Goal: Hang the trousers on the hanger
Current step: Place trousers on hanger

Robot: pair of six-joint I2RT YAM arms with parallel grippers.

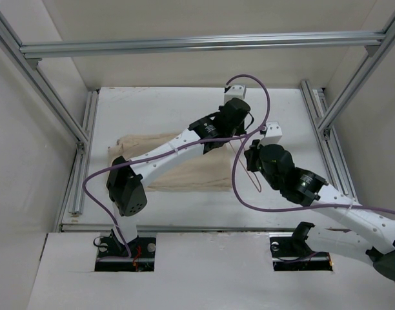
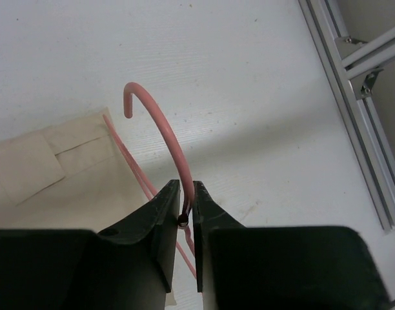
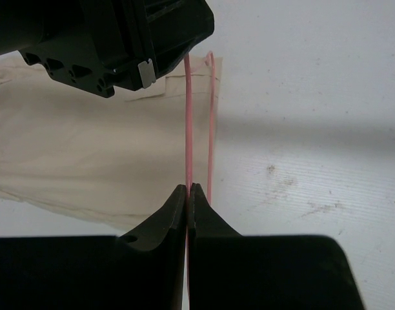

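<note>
Hanger [image 2: 166,132], pink wire: we find its neck pinched in the left gripper [image 2: 186,195], hook curling toward 11 o'clock. The right gripper [image 3: 187,191] is clamped on a side wire. Trousers [image 3: 75,148] lie at 9 o'clock of both.

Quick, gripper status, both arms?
Left gripper: closed on the hanger, just below its hook.
Right gripper: closed on a hanger wire.

A: Where's the top view from?
B: High behind both arms [image 1: 165,155], looking down on the whole table [image 1: 184,110].
A: The wrist ones?
B: Just behind the left gripper [image 2: 186,194] and right gripper [image 3: 187,194], close, facing past the fingertips [image 2: 168,200]. Both share the hanger [image 2: 172,139] ahead and trousers [image 2: 49,174] below.
</note>
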